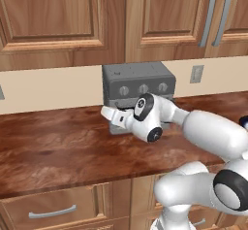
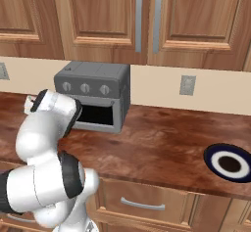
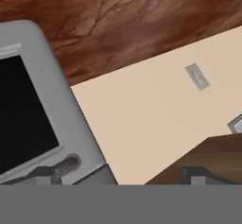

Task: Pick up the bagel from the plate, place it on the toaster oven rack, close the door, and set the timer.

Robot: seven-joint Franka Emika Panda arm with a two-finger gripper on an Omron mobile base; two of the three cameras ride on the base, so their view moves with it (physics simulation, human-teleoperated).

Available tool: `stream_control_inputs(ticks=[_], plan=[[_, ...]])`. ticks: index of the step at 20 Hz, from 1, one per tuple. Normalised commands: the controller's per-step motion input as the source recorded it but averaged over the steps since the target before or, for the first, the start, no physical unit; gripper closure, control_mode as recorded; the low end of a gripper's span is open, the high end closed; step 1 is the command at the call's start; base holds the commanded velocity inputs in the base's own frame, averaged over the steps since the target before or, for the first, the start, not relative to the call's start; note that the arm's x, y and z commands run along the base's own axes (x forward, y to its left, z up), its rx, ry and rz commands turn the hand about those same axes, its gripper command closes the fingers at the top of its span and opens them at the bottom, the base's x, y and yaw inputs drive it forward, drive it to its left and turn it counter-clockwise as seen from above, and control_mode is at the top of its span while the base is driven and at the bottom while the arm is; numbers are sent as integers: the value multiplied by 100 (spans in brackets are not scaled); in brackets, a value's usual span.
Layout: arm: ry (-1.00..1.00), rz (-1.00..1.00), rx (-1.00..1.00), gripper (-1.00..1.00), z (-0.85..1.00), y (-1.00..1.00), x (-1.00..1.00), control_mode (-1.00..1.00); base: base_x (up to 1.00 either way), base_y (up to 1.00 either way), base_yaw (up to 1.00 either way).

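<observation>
The gripper [image 3: 123,173] stands wide open, empty, just beside the toaster oven [image 3: 28,109].

- A wooden counter [image 1: 58,141] is running under me, its reddish grain showing.
- Wooden cabinets [image 2: 98,15] are hanging above, two carrying grey bar handles [image 2: 138,20].
- A cream wall [image 3: 156,114] is carrying a grey outlet [image 2: 187,85].
- A drawer [image 1: 53,207] is sitting below the counter.

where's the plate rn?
The plate sits on the wooden counter at the lower right of the right base view, well right of the toaster oven, near the front edge.
</observation>
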Motion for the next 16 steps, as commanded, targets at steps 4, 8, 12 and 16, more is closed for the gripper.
stream_control_inputs(ticks=[4,8,12,16], plan=[[0,0,0,-100,90,18,-95,-100,0,0,0],[12,0,3,-100,68,42,-85,-100,0,0,0],[23,-1,12,-100,76,62,-74,-100,0,0,0],[23,-3,24,-100,97,69,-57,-100,0,0,0]])
